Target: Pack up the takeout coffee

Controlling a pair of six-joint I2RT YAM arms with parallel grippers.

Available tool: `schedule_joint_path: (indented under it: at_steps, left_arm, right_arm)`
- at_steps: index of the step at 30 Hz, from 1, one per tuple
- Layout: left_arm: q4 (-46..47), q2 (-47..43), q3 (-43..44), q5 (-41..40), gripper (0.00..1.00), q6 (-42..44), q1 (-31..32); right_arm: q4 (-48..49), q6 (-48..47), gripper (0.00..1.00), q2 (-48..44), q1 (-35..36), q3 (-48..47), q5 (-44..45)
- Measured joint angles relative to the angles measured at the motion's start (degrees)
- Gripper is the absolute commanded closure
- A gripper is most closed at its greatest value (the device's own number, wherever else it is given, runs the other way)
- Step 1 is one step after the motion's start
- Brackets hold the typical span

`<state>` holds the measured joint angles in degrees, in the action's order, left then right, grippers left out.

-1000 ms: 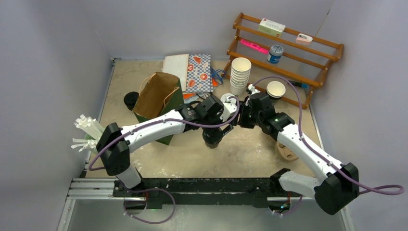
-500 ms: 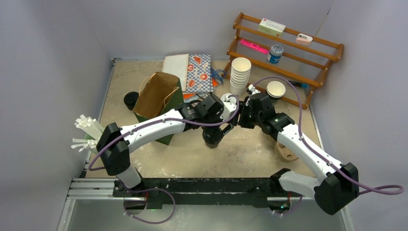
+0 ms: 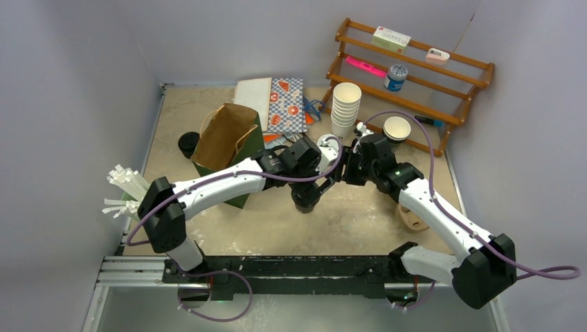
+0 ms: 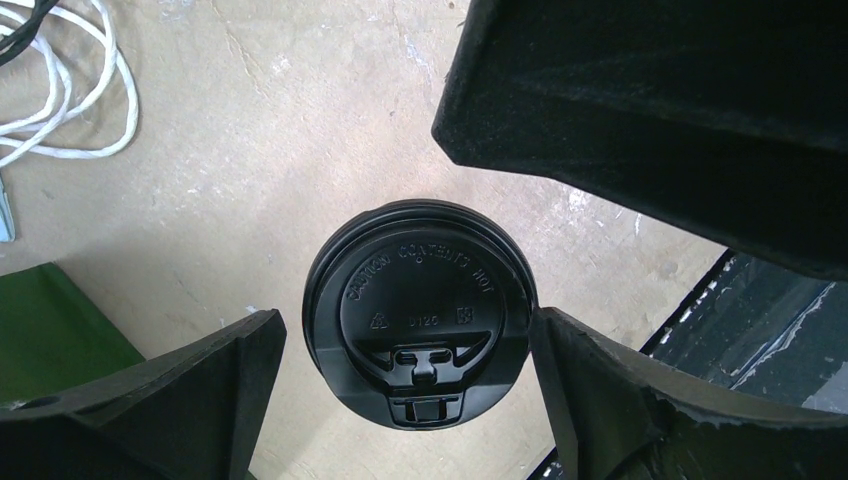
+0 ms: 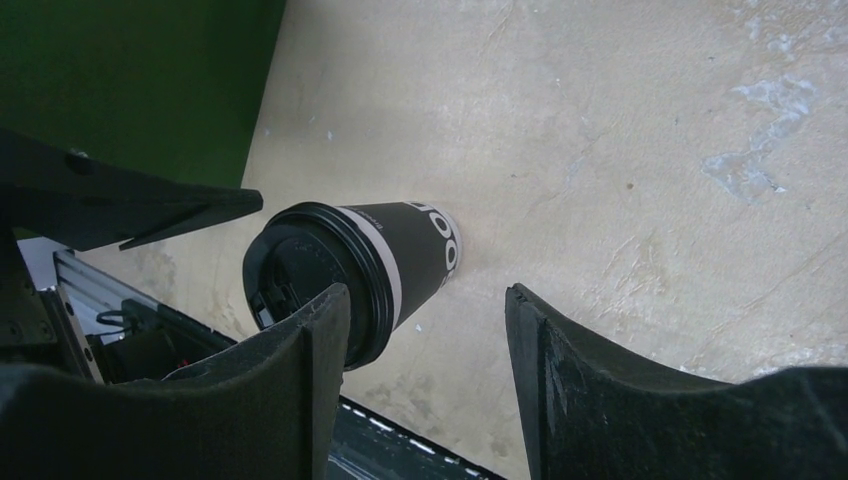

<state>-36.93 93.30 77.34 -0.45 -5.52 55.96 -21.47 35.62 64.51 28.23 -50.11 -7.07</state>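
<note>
The black lid (image 4: 418,318) has raised letters curving along its top, from 10 o'clock round to 2 o'clock: "CAUTION CONTENTS HOT". In the middle of the lid sits a small triangle recycling sign, then tiny numbers too small to read for sure, then a little square sign. The side of the coffee cup (image 5: 400,265) shows big white letters like "OO"; the rest is hidden.

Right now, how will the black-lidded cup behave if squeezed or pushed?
The cup looks paper-walled, so a hard squeeze probably dents it. It narrows toward its base, so a high push may tip it. Fill can't be seen.
</note>
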Motion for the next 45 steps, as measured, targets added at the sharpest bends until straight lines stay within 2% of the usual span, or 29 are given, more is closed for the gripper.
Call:
schedule_joint_path:
  at_steps: [17, 31, 45]
  left_arm:
    - [0.02, 0.0, -0.37, 0.02, 0.06, 0.04, 0.0]
    - [0.0, -0.63, -0.37, 1.09, 0.01, 0.07, 0.44]
    - [0.85, -1.38, -1.75, 1.7, 0.0, 0.09, 0.44]
  right_arm:
    - [5.29, 0.37, 0.51, 0.02, -0.17, 3.34, -9.7]
    - [9.22, 1.77, 0.52, 1.14, -0.55, 5.6, -14.99]
    - [9.84, 1.79, 0.52, 1.62, -0.55, 5.92, -16.09]
